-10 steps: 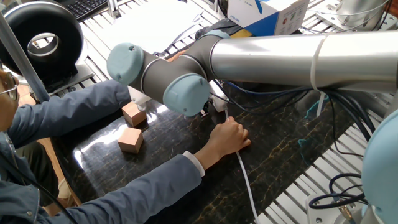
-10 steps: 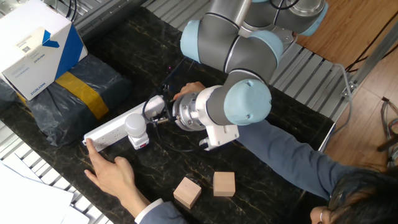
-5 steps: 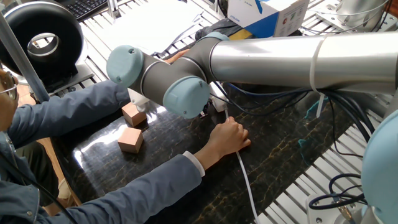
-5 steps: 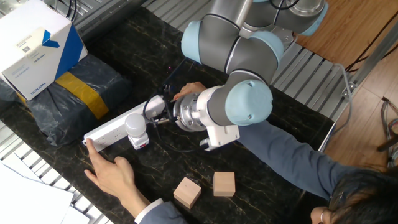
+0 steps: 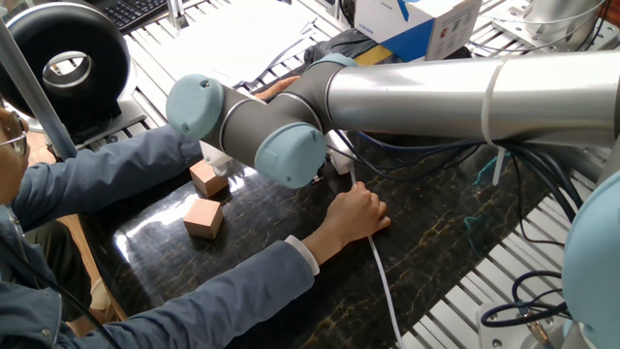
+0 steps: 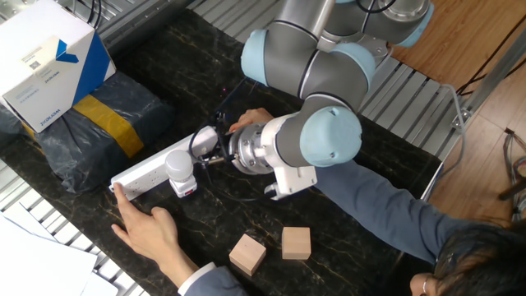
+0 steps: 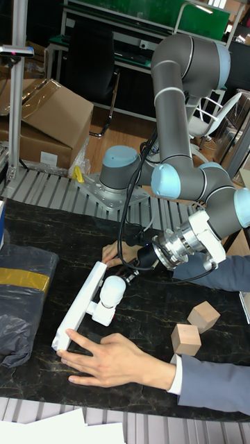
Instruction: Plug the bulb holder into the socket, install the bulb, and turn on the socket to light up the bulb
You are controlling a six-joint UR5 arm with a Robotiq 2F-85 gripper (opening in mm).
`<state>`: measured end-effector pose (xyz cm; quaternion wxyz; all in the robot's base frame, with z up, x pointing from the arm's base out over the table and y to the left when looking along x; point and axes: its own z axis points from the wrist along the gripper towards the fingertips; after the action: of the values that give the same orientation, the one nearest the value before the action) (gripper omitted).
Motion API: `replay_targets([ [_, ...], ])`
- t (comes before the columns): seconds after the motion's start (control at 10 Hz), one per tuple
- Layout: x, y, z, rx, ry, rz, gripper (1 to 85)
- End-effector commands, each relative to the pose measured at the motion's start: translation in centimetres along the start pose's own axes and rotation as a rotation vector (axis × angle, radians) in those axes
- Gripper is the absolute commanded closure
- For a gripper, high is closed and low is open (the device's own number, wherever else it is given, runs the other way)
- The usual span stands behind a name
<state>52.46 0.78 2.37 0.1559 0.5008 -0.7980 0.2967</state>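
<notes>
The socket [image 6: 152, 167] is a long white strip lying on the dark table, also seen in the tall fixed view as socket [image 7: 78, 310]. The bulb holder [image 6: 186, 188] is plugged into it, and the bulb [image 6: 177, 165] stands upright in the holder. From the tall fixed view the bulb [image 7: 113, 287] sits above the holder [image 7: 103, 313]. My gripper [image 6: 209, 149] is low at the strip's end beside the bulb; its dark fingers look pressed together with nothing held. In the tall fixed view the gripper [image 7: 133, 259] points at the bulb. The arm hides it in one fixed view.
A person's hand [image 6: 153, 231] rests flat by the strip's other end, and a second hand [image 6: 247, 120] is behind my gripper. Two wooden blocks [image 6: 247, 253] [image 6: 296, 242] lie near the front. A dark wrapped box [image 6: 97, 131] and a white-blue carton [image 6: 48, 59] stand at the left. The white cable [image 5: 384, 282] trails off.
The arm's joints have shifted a few pixels; the gripper, bulb, holder and both hands stay where they were.
</notes>
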Motion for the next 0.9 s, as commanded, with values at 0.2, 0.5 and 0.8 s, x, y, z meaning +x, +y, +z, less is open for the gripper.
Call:
replay_targets([
  [0.2, 0.13, 0.17, -0.01, -0.002, 0.003, 0.012, 84.7],
  [0.5, 0.70, 0.13, 0.19, 0.010, 0.028, 0.006, 84.7],
  [0.8, 0.85, -0.32, 0.43, 0.032, 0.038, 0.011, 84.7],
])
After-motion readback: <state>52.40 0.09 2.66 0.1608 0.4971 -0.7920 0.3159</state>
